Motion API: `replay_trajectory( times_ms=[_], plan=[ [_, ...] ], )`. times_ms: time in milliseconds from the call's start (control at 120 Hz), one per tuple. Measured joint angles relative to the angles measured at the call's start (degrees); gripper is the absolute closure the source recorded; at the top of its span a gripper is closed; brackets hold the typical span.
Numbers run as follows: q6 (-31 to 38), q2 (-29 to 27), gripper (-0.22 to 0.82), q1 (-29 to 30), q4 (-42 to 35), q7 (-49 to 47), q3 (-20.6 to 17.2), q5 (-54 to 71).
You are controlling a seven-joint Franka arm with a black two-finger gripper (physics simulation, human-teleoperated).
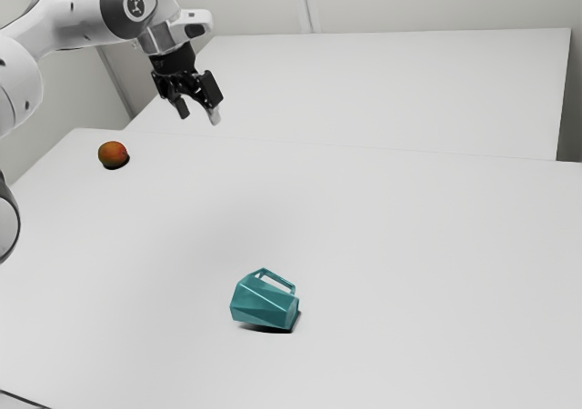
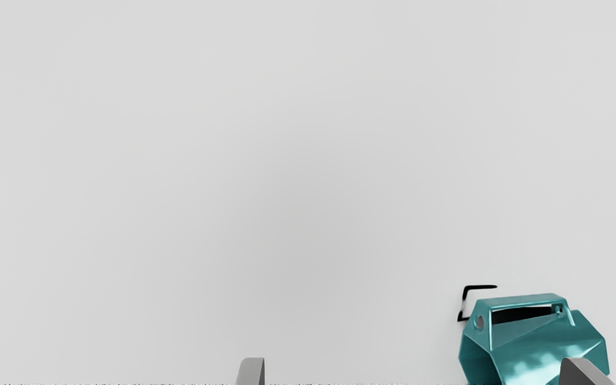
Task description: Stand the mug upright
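High above the table, in the exterior view, my gripper (image 1: 198,115) stands open with nothing between its fingers. A teal faceted mug (image 1: 264,302) lies on its side on the table, toward the near part of the exterior view, its handle on the upper side. The wrist view has the mug (image 2: 548,347) beyond and below one finger of the gripper (image 2: 412,371), its handle and part of its hollow mouth visible. The two fingertips are wide apart, and the mug is well away from them.
A round orange-red fruit (image 1: 113,154) rests on the white table (image 1: 409,245) toward the exterior view's left, below the arm. Another white surface (image 1: 391,91) stretches behind the table. Pale walls stand farther back.
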Motion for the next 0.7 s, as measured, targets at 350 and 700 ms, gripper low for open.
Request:
replay_trajectory(
  times_ms=[350, 700],
  plan=[
    [-0.7, -1.8, 0.00, 0.4, -4.7, -0.9, -0.5, -0.6],
    [9.8, -23.8, 0.00, 2.0, -42.9, -1.2, -0.9, -18.1]
  ],
)
